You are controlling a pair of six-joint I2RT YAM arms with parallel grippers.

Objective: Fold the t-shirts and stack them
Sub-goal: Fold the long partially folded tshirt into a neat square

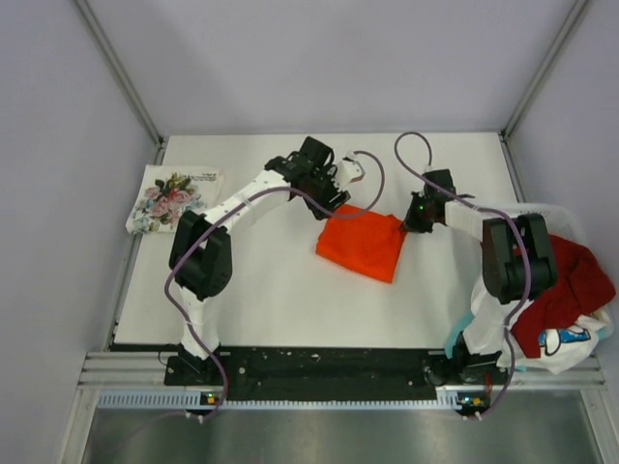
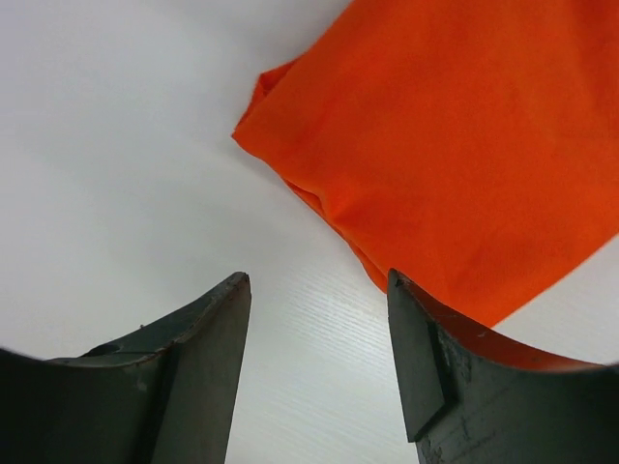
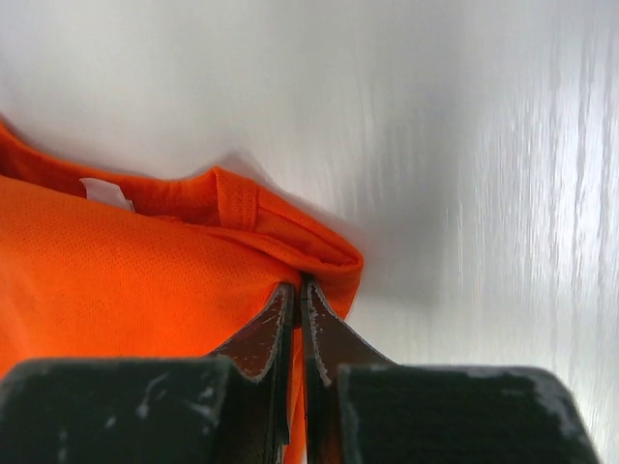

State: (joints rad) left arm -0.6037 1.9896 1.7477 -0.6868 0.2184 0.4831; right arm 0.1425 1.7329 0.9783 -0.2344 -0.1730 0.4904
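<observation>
1. Nearest me, the basket [image 1: 566,217] beside my right arm's base holds the dark red shirt [image 1: 571,290], waiting its turn.
2. My right gripper [image 3: 300,300] has its jaws pressed together with the orange shirt's [image 1: 363,244] folded edge caught between them (collar label just left), pinning that corner for the fold.
3. My left gripper [image 2: 319,290] stands wide apart, holding nothing; the cloth corner lies just past its right jaw.
4. Farthest left, the flowered shirt [image 1: 172,199] sits folded, starting the stack, I judge.
</observation>
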